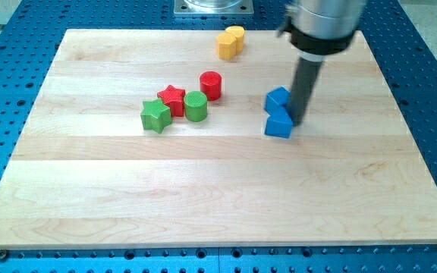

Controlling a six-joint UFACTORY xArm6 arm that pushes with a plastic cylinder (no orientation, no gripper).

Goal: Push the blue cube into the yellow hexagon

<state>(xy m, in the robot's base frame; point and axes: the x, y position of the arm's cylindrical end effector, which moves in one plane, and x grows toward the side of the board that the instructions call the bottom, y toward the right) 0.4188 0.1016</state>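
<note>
Two blue blocks touch each other right of the board's middle: a blue triangular block in front and the blue cube just above it. My tip rests on the board against the right side of this blue pair. A yellow hexagon stands near the view's top, touching a yellow heart behind it. The yellow pair lies up and to the left of the blue blocks.
A red cylinder, a red star, a green cylinder and a green star cluster left of the blue blocks. The wooden board lies on a blue perforated table.
</note>
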